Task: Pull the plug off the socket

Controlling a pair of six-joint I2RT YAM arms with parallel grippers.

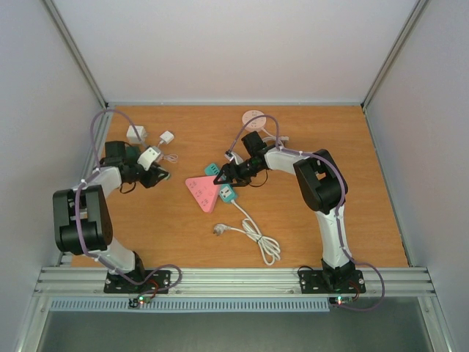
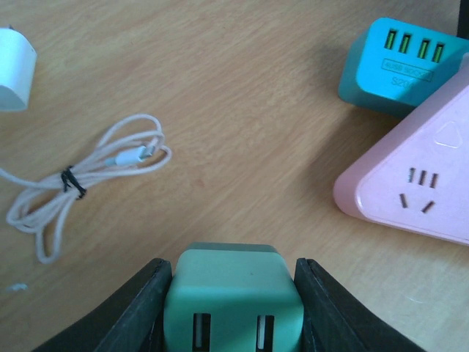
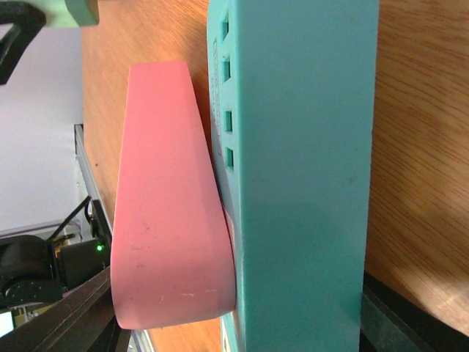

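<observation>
My left hand [image 2: 233, 312] clamps the plug [image 2: 233, 282] by its flat sides, over the left part of the desk [image 1: 344, 154], well apart from the socket [image 2: 414, 183]. I judge the plug light, rigid and slick. My right hand [image 1: 222, 177] grips the teal power strip.

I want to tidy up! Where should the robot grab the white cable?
Probably at the black tie on the cable, coming straight down from above with the fingers across the bundle. The cable lies flat on the table. Its strands are pinched together only at the tie, and elsewhere the loops spread apart and could slip out.
</observation>
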